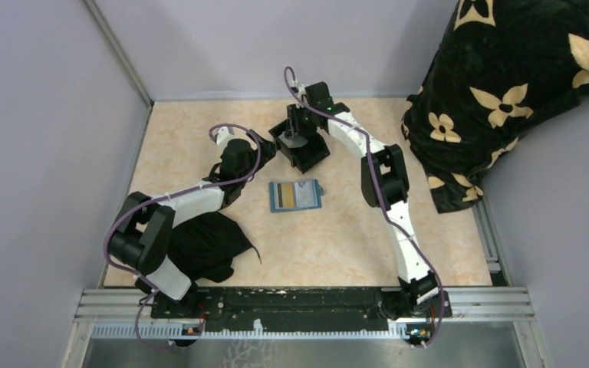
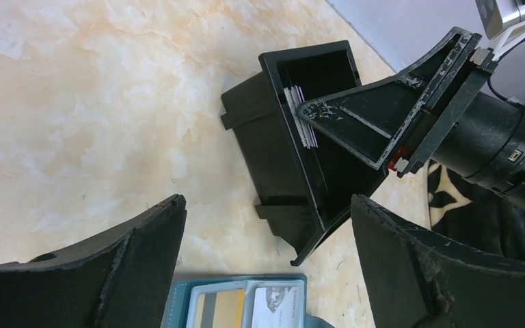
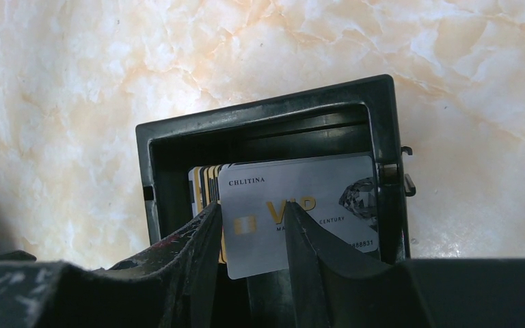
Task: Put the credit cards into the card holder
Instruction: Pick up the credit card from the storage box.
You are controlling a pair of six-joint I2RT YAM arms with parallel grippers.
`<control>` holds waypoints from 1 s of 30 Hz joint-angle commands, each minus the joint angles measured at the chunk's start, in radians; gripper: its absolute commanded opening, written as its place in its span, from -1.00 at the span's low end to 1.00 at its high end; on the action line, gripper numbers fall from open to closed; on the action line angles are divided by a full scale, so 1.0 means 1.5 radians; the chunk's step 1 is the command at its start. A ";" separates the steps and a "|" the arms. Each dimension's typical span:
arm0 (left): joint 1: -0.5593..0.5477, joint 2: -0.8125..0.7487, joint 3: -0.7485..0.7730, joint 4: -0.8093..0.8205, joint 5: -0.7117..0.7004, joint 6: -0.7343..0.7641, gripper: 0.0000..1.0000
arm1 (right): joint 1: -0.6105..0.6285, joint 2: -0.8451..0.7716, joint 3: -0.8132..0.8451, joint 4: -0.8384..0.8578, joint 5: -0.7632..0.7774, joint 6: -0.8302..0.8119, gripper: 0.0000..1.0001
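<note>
The right hand (image 3: pixel 251 208) stands half apart against the front grey-silver card (image 3: pixel 328 198) in the black tray (image 3: pixel 260 113) — whether it grips cannot be told. It should pinch this one card only — the card holder (image 1: pixel 273 196) lies open in front of the hand.

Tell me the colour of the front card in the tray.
Silver card, gold lettering; right wrist view.

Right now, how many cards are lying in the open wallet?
2. A tan-yellow card and a grey card sit side by side in the wallet. The top external view shows the whole wallet.
</note>
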 commanded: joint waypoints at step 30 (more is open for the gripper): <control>0.003 0.006 0.011 -0.001 0.014 -0.012 0.90 | 0.011 -0.089 -0.008 -0.013 -0.032 0.003 -0.46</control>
